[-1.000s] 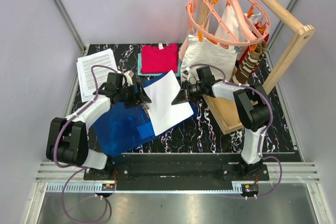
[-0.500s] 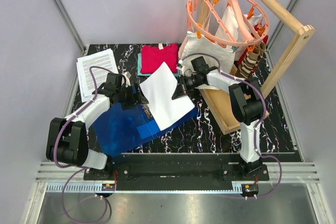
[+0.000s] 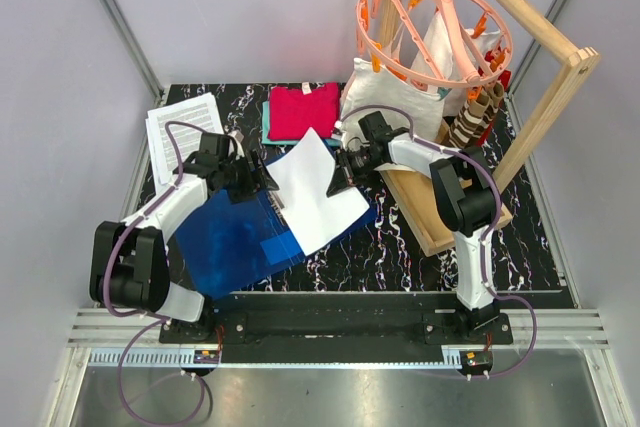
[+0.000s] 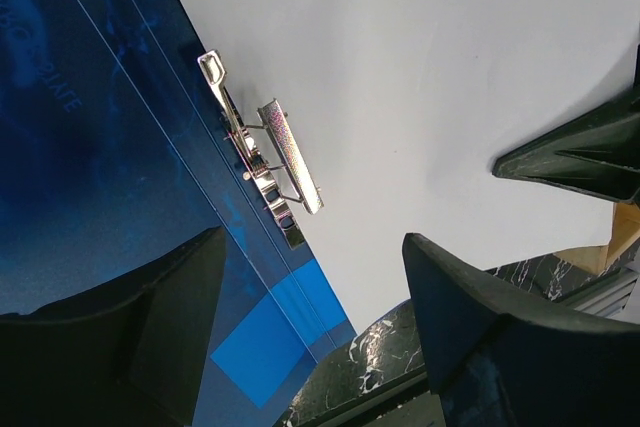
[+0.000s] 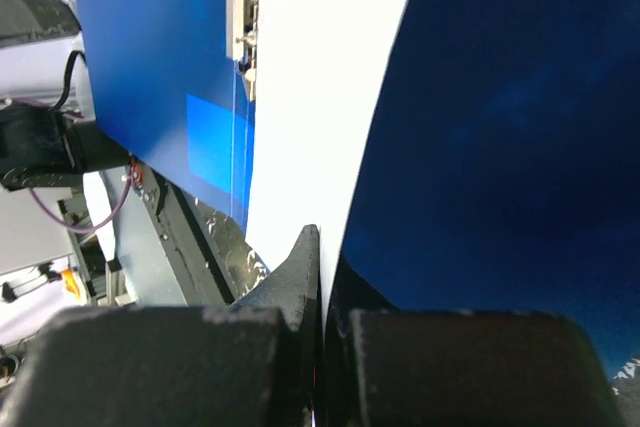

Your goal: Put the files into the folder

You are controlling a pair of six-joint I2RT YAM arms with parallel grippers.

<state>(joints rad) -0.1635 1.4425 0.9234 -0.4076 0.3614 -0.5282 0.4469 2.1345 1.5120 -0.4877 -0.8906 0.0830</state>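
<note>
One black marbled table carries everything. Largest on it is the blue folder, lying flat at the near left. Across its right half slants a single white sheet — its right edge is pinched tight by the right gripper. More files sit stacked at the far left corner, apart from the folder. Over the folder the left gripper hovers with fingers spread, grasping nothing — just above the metal spine clip, where the sheet's edge lies.
</note>
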